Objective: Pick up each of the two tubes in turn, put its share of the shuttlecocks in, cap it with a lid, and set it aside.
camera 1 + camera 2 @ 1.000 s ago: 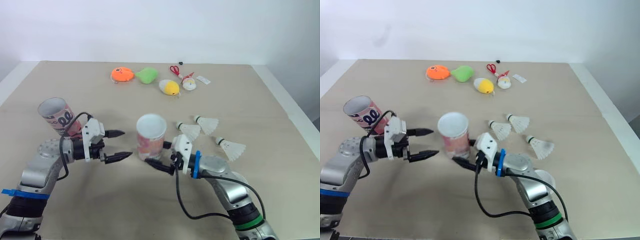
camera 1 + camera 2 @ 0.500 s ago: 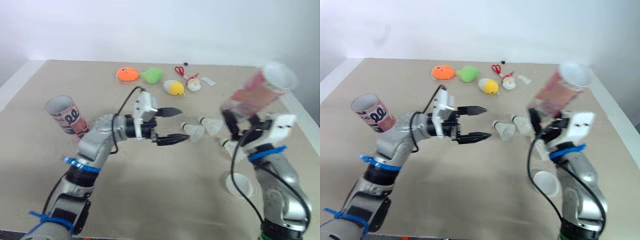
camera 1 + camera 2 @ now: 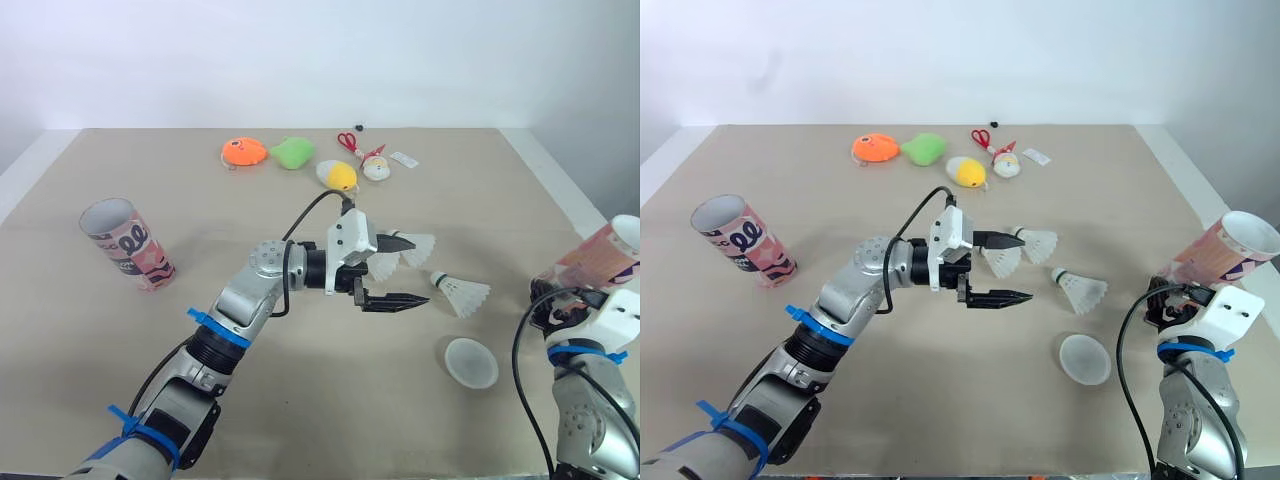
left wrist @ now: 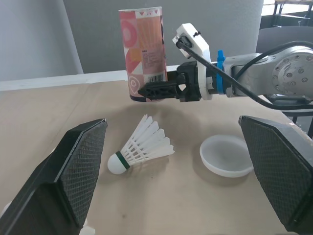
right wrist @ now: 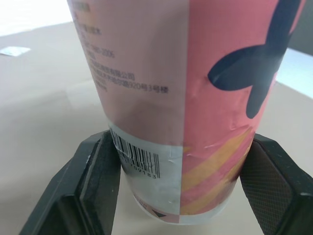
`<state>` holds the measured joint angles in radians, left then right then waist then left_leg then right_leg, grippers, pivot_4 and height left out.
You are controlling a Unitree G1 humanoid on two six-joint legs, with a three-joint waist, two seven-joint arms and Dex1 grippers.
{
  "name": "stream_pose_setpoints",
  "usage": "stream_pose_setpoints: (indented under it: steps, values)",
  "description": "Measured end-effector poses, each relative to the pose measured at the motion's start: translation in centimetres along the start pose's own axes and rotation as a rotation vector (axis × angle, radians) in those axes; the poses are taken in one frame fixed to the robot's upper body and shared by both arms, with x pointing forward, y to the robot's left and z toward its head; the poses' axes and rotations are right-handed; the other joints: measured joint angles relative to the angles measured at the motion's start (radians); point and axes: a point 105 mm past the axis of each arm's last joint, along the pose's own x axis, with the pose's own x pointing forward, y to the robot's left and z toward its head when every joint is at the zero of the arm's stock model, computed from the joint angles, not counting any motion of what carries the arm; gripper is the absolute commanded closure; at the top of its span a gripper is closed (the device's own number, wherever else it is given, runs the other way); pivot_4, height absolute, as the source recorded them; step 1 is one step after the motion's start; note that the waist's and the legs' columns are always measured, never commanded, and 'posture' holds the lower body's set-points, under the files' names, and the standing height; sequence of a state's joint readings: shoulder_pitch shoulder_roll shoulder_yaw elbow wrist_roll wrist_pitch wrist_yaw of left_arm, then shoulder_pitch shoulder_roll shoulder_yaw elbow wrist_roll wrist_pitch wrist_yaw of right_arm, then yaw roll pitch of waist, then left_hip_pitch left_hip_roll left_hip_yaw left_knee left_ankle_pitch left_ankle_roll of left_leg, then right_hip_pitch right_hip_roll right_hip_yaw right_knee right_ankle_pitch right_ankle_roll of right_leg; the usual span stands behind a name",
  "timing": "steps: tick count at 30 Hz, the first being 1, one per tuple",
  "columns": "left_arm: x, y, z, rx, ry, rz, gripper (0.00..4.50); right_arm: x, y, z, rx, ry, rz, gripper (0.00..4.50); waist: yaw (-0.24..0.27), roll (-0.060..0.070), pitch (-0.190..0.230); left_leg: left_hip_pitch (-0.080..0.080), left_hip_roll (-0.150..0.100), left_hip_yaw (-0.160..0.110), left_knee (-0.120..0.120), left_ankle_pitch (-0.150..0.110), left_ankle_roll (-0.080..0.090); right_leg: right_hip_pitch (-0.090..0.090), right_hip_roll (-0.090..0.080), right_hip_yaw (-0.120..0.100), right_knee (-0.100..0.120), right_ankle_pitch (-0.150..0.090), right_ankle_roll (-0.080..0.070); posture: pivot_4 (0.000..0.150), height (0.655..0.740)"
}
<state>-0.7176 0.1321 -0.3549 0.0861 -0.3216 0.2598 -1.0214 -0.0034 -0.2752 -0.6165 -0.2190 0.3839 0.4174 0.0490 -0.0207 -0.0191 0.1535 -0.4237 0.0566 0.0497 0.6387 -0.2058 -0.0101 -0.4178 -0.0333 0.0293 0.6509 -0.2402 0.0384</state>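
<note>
One tube is packed on your table [image 3: 300,400]. Only the first tube is capped and three shuttlecocks lie loose, so I judge about half the job is left. Your right pincer [image 5: 183,191] pinches the first tube [image 3: 1225,250] by its base, upright at the table top, mouth away from the fingers. The second tube [image 3: 125,243] stands well behind your left pincer [image 3: 1026,267], which is spread wide. The lid [image 3: 470,362] lies hollow side up, beyond its lower finger. One shuttlecock [image 3: 1080,290] lies just ahead of its tips. A second shuttlecock [image 3: 1042,243] and a third shuttlecock [image 3: 1000,262] sit close by its upper finger.
</note>
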Motion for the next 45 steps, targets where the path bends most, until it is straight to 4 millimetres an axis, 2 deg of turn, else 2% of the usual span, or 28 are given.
stream_pose_setpoints:
  steps: [3,6,9,15,20,26,27,30,31,32,34,37,41,42,45]
  values:
    - [-0.3,-0.1,-0.3,-0.006,0.009,0.016,0.0,0.0,-0.2,-1.2,-0.008,0.03,-0.015,0.89,0.0,0.0,0.0,0.0,-0.001,0.0,0.0,0.0,0.0,0.0,0.0,0.003,0.0,0.0,0.001,0.15,0.74]
    - [-0.3,-0.1,-0.3,-0.005,0.011,0.018,0.0,0.0,-0.3,-1.4,-0.018,0.025,-0.026,0.02,0.0,0.0,0.0,0.0,-0.003,0.0,0.001,0.001,0.001,0.001,0.001,0.006,0.0,0.001,0.003,0.15,0.74]
    - [-0.3,-0.1,-0.3,-0.003,0.011,0.018,0.0,0.1,-0.8,-2.3,-0.015,0.056,-0.049,0.02,0.0,0.0,0.0,0.0,-0.006,0.001,0.001,0.001,0.002,0.001,0.004,0.015,0.0,0.0,0.005,0.15,0.74]
    - [-0.4,-0.1,-0.3,-0.002,0.013,0.019,0.0,-0.7,-1.0,-2.4,-0.011,0.05,-0.034,0.02,0.0,0.0,0.0,0.0,-0.007,0.001,0.001,0.001,0.002,0.002,0.009,0.027,0.0,-0.001,0.008,0.15,0.74]
    - [-0.8,0.1,-0.5,-0.001,0.026,0.026,0.0,-3.4,-1.0,-1.9,-0.019,0.031,0.003,0.02,0.0,0.001,-0.001,-0.001,-0.008,0.001,0.0,0.001,0.002,0.002,0.009,0.029,0.0,-0.002,0.008,0.15,0.74]
    - [-1.6,0.2,-1.3,-0.024,0.041,0.06,0.0,-4.7,-0.4,-1.5,-0.008,0.019,0.045,0.02,-0.002,0.001,-0.001,0.0,-0.009,0.002,0.001,0.002,0.003,0.002,0.009,0.031,0.0,0.0,0.009,0.15,0.74]
    - [-2.0,0.4,-1.5,-0.03,0.04,0.089,0.0,-5.1,0.3,-1.0,-0.018,0.006,0.093,0.02,-0.003,0.002,-0.001,0.0,-0.009,0.002,0.001,0.002,0.003,0.002,0.009,0.032,0.0,0.0,0.009,0.15,0.74]
    - [-5.3,1.1,-3.1,-0.074,0.059,0.247,0.0,-5.6,5.9,3.3,-0.109,-0.104,0.41,0.02,-0.03,0.006,-0.003,0.004,-0.008,0.002,0.0,0.002,0.003,0.001,0.012,0.041,0.0,0.003,0.01,0.15,0.74]
    - [-7.0,1.2,-3.9,-0.099,0.067,0.328,0.0,-6.0,9.0,5.5,-0.156,-0.161,0.574,0.02,-0.036,0.004,-0.002,0.006,-0.008,0.001,0.0,0.002,0.003,0.002,0.014,0.042,0.0,0.005,0.01,0.15,0.74]
    - [-7.8,1.2,-4.3,-0.116,0.071,0.368,0.0,-6.5,10.8,6.6,-0.178,-0.197,0.666,0.02,-0.034,0.002,-0.001,0.007,-0.008,0.0,0.0,0.002,0.003,0.003,0.015,0.042,0.0,0.005,0.009,0.15,0.74]
    - [-10.1,0.7,-5.1,-0.132,0.085,0.476,0.0,-8.1,15.1,7.6,-0.217,-0.209,0.914,0.02,-0.028,-0.004,0.001,0.011,-0.007,-0.001,0.0,0.003,0.005,0.008,0.016,0.039,-0.001,0.003,0.003,0.15,0.74]
    - [-13.0,-0.1,-5.9,-0.146,0.107,0.632,0.0,-10.3,18.9,6.8,-0.285,-0.144,1.205,0.02,-0.013,-0.007,0.003,0.014,-0.007,-0.001,0.0,0.003,0.004,0.011,0.014,0.037,-0.001,0.001,0.001,0.15,0.74]
    - [-16.0,-0.6,-5.9,-0.123,0.107,0.861,0.0,-11.7,21.5,5.2,-0.334,-0.059,1.447,0.02,-0.002,-0.01,0.003,0.012,-0.009,0.001,0.0,0.002,0.004,0.01,0.01,0.041,-0.004,0.001,0.006,0.15,0.74]
    - [-16.2,-0.6,-5.9,-0.123,0.105,0.879,0.0,-11.8,21.7,5.1,-0.336,-0.053,1.462,0.02,-0.002,-0.01,0.003,0.012,-0.01,0.001,0.0,0.002,0.003,0.01,0.009,0.041,-0.004,0.001,0.006,0.15,0.74]
    - [-18.9,-2.4,-6.7,-0.141,0.084,1.14,0.0,-11.6,23.4,4.4,-0.351,-0.057,1.572,0.02,-0.008,-0.013,0.002,0.012,-0.01,0.003,0.0,-0.001,0.002,0.011,0.008,0.045,-0.006,0.003,0.009,0.15,0.74]
